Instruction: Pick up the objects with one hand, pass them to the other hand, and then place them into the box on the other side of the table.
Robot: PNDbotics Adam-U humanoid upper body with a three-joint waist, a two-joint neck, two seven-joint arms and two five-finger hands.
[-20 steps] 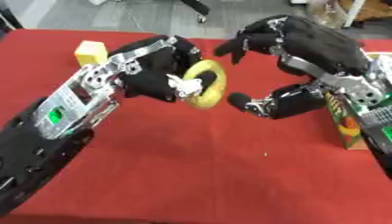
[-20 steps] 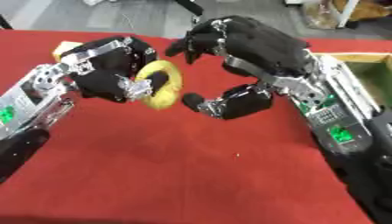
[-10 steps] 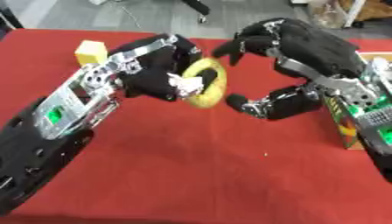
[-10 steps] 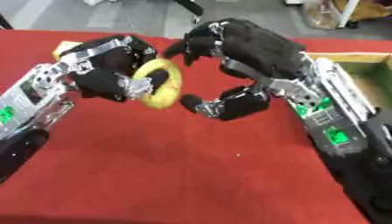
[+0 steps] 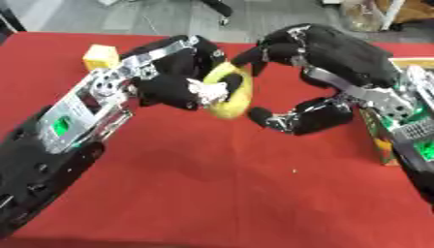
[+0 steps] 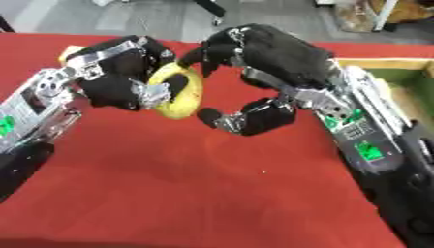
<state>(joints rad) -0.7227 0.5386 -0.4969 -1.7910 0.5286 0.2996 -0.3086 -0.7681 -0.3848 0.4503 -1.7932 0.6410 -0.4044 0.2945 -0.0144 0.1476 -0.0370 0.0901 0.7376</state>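
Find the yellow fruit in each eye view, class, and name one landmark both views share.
Left eye view: yellow fruit just above centre, held in the left hand.
Right eye view: it sits left of centre, upper half.
Shared landmark: the right hand arched over the fruit.

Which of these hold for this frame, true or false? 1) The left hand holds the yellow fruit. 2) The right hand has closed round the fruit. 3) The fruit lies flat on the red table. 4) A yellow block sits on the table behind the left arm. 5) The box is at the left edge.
1) True: the left hand is curled round the yellow fruit.
2) False: the right hand is spread open beside it.
3) False: it is held above the red table.
4) True: the yellow block is there.
5) False: the box is at the right edge.
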